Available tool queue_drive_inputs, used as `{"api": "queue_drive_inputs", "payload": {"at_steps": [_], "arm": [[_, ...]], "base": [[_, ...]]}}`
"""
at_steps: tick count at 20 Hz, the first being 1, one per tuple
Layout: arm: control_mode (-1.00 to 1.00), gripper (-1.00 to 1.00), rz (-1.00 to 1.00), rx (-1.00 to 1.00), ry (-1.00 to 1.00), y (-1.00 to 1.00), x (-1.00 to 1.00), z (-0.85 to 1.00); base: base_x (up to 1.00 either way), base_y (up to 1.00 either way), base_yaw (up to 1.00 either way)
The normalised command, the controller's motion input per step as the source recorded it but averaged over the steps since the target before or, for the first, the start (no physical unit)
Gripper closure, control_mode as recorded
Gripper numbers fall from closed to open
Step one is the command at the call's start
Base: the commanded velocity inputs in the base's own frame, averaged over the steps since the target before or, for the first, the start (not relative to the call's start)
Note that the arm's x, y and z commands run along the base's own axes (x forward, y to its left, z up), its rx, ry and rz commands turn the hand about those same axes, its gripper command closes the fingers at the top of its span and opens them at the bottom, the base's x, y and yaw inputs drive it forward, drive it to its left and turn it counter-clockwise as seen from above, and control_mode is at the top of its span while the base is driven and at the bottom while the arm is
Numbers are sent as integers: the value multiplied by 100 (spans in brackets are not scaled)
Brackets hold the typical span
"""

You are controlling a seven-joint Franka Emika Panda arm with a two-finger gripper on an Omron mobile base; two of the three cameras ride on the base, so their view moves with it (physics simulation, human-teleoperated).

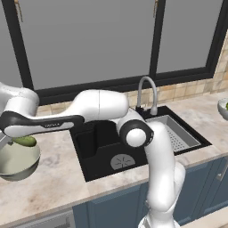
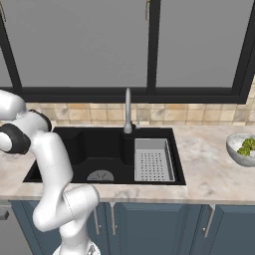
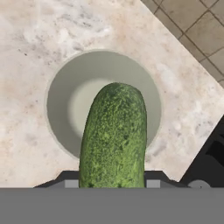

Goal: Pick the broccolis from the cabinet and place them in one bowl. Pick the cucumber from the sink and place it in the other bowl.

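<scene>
Left base view: the pale marbled stone tabletop (image 1: 53,178) runs across the scene, with the black rectangular recessed sink (image 1: 104,149) sunk into its middle and a grey perforated tray (image 1: 176,133) in the basin's right half. The white arm reaches far left over the tabletop to the round opaque olive-grey bowl (image 1: 18,162), which stands left of the sink, apart from its rim. The short dark-green bumpy-skinned cucumber (image 1: 24,141) hangs just above that bowl's opening. In the hand view the claw (image 3: 112,181) is clamped on the cucumber (image 3: 113,135), whose free end reaches out over the bowl's pale inside (image 3: 74,105); I cannot tell whether it touches the bowl.

The step in hand looks like the release. The cucumber's tip sits roughly over the bowl's middle, so a short lowering before letting go should keep it from bouncing out. It is shorter than the bowl's width, so it should settle inside, probably lying tilted against the wall.

For room: the tiled wall (image 3: 197,26) is behind the bowl and the sink's dark edge (image 3: 210,153) lies beside it, both apart from the rim. Bare tabletop surrounds the bowl, and straight up seems the freest way out.

Far right, the round whitish glassy bowl (image 2: 241,149) already holds yellow-green broccoli florets (image 2: 245,146).
</scene>
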Motion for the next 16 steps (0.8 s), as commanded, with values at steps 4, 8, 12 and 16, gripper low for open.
{"api": "queue_drive_inputs", "payload": {"at_steps": [4,8,12,16], "arm": [[-100,100,6,9,-9,-2,-13,-1],[-100,100,3,0,-38,0,-11,-1],[-100,100,3,0,-49,0,0,-2],[-100,100,4,2,-40,0,0,0]], "base": [[0,0,0],[0,0,0],[0,0,0],[0,0,0]]}}
